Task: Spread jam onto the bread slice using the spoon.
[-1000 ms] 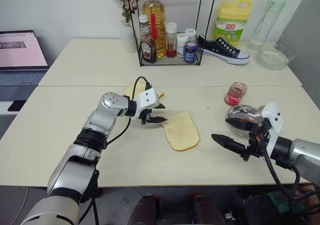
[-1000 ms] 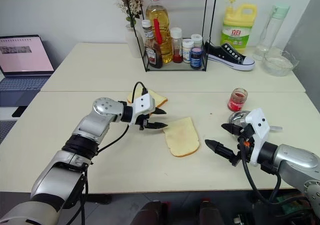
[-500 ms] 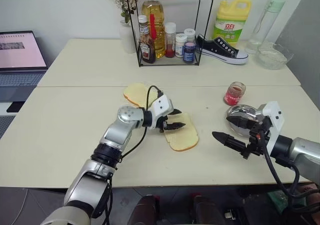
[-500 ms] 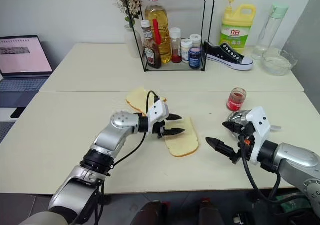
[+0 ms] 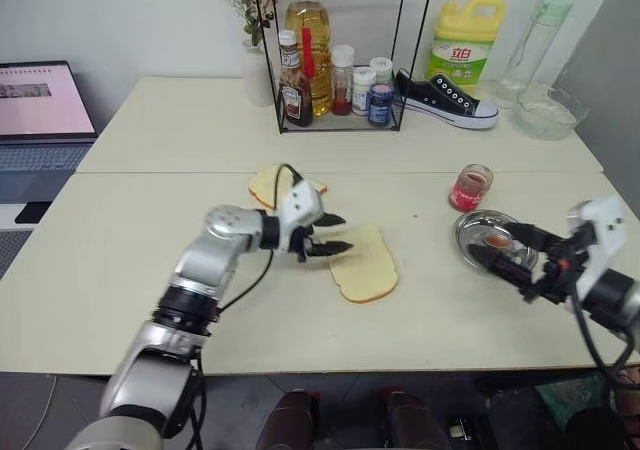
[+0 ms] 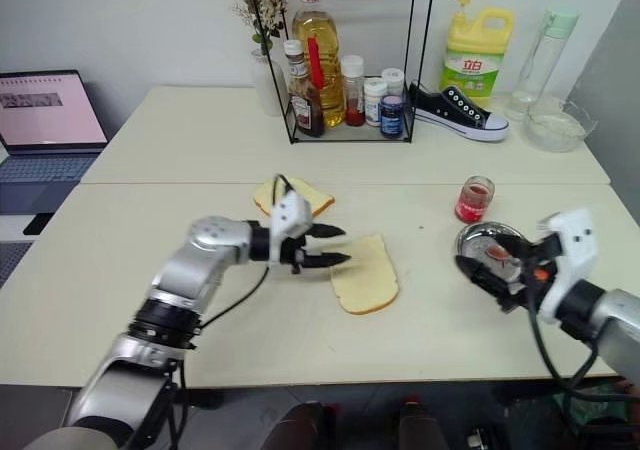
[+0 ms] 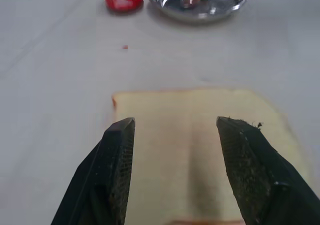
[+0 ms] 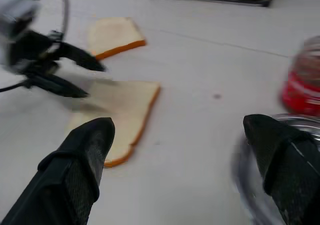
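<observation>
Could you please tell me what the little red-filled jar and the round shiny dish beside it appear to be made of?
The small jar of red jam looks like clear glass: its red contents show through the wall and the rim is see-through.

The round shallow silver dish looks like polished metal, probably stainless steel: its surface is mirror-bright and reflects its surroundings.

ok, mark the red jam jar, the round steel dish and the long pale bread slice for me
small clear glass jar of red jam [image 5: 470, 187]: left eye view, middle of the jar body
round shiny steel dish [image 6: 470, 236]: right eye view, bare rim
long pale yellow bread slice [image 5: 367, 266]: left eye view, middle of the crumb
</observation>
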Robot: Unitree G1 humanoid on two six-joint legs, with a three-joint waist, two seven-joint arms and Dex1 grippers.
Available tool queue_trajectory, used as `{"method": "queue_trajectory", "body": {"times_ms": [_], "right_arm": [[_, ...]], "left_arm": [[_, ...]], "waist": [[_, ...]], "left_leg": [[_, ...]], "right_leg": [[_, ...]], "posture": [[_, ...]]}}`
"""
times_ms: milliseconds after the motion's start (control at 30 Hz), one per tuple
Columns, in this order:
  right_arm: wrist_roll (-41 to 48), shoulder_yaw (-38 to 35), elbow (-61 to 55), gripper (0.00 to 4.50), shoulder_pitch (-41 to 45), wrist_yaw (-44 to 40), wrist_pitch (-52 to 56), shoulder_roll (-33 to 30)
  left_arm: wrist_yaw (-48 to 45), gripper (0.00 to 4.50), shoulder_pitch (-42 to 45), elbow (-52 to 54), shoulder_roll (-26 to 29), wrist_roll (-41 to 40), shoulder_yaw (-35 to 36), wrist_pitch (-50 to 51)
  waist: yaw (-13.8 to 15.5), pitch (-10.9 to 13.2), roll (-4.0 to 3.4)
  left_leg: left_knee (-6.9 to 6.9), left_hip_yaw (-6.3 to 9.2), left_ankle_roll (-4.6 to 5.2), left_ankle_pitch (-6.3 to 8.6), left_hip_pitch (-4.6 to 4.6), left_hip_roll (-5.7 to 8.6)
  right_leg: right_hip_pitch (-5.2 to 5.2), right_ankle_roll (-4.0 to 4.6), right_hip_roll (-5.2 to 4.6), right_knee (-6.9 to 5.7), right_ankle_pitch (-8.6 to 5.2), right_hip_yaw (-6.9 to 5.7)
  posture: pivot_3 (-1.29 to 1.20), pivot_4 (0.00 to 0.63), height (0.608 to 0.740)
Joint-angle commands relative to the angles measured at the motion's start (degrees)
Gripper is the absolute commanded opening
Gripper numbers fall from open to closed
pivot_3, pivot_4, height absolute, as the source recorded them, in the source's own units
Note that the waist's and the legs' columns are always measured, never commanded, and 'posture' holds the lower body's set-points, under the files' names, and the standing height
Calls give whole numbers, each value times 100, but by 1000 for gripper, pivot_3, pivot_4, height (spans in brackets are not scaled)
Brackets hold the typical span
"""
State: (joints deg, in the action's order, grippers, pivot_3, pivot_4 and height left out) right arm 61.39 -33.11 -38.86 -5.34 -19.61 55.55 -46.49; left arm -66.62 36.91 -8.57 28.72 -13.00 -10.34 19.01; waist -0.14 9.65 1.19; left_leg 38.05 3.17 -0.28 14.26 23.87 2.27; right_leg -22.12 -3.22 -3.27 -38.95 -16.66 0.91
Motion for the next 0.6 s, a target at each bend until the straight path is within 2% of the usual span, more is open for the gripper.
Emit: {"method": "queue_trajectory", "body": {"times_ms": [33,200,333,600], "right_arm": [[191,-684,206,4500,-204,208,-62,123],[759,-1102,780,4500,-122,1035,-100,675],[805,-1019,1150,4500,-119,1332,-163,987],[1025,-1074,2312,4500,599,2164,-551,1702]], "left_arm": [[-388,2707,36,1075,395,-716,379,582],[-428,2707,-111,1963,792,-1323,625,1294],[-501,2707,-343,2647,1110,-1701,612,1662],[-70,2707,-453,2865,1009,-1831,659,1725]], "waist": [[-2,-2,-3],[-3,-3,-4],[-18,-2,-9],[-19,-3,-17]], "left_leg": [[0,0,0,0,0,-2],[1,-2,0,0,-7,0],[-1,-2,0,0,-7,-2],[-1,-7,0,0,-11,-1]], "right_leg": [[0,0,0,0,0,0],[8,0,0,-2,0,4],[7,1,0,-1,0,9],[9,1,3,-2,0,7]], "posture": [[0,150,740],[0,150,740],[0,150,740],[0,150,740]]}}
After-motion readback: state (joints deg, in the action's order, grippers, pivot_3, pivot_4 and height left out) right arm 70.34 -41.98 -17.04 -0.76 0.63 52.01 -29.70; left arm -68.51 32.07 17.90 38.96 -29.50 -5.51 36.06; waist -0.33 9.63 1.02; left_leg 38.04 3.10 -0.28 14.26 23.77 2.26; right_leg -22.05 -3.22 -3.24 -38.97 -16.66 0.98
